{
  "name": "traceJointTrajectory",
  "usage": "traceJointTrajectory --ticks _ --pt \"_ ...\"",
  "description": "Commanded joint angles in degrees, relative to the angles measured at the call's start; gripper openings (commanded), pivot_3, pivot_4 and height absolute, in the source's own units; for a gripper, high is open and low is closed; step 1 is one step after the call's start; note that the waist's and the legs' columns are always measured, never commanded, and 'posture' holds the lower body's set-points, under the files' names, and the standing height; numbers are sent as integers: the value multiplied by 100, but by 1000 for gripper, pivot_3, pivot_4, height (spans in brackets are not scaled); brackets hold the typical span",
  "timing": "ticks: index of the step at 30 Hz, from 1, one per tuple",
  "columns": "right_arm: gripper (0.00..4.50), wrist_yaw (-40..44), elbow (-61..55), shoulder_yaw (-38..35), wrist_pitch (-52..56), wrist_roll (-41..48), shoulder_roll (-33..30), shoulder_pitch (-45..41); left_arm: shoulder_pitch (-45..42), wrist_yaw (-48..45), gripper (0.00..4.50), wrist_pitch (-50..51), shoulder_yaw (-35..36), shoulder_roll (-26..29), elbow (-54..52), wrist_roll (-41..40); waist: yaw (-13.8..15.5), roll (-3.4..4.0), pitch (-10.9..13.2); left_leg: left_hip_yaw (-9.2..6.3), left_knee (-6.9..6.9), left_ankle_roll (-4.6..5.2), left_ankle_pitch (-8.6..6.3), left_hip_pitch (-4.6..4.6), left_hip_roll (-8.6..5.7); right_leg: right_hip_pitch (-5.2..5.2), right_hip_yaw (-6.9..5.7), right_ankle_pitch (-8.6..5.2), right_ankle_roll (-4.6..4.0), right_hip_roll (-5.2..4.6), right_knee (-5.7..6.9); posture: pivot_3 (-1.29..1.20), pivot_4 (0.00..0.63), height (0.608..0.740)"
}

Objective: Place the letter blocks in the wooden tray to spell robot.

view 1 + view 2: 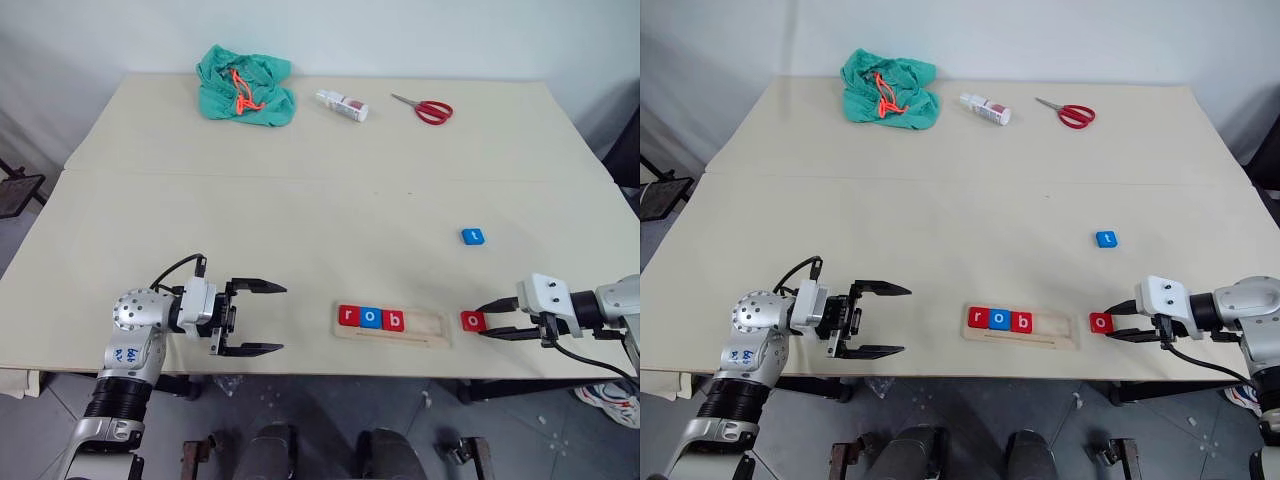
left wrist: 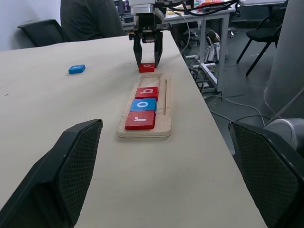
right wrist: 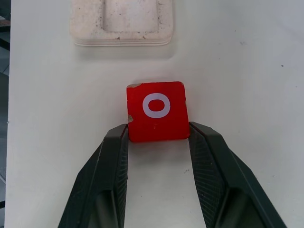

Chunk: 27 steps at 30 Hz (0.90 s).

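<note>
Black fingers of the left gripper stand spread wide and empty at the lower left of the frame, level above the pale bench. Right of them, low centre, the wooden tray holds three letter blocks: red r, blue o, red b. Just beyond the tray's right end lies the red o block, with the right gripper fingers touching both its sides. Higher right sits the blue t block.

a pale table stands against a white wall over grey floor.
</note>
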Motion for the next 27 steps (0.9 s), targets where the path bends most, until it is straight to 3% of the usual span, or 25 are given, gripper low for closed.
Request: traceJointTrajectory --ticks 1,10,15,27 --pt "1455 -190 -492 -245 426 235 -50 197 -70 -18 4500 -95 49 -22 -26 -48 2 0 0 0 0 0 0 -1 -1 -1 0 0 0 0 0 0 150 740" --pt "1455 -840 -2599 -908 2144 902 -210 1112 -265 -122 4500 -208 21 -106 278 -20 91 2 1 -3 2 0 0 -6 -6 -2 0 0 0 -3 0 0 150 740" --pt "1455 -1426 -4006 -814 3305 1110 -108 1433 -355 -402 4500 -296 -26 -63 520 -4 146 2 1 -5 1 0 0 -6 -5 -2 -1 0 0 -3 0 0 150 740" --pt "1455 -1675 -4014 -34 3497 714 90 1030 -407 -294 4500 -323 -82 -25 456 -17 137 2 1 -8 2 0 -1 -9 -9 -3 -2 0 0 -4 -1 0 150 740"
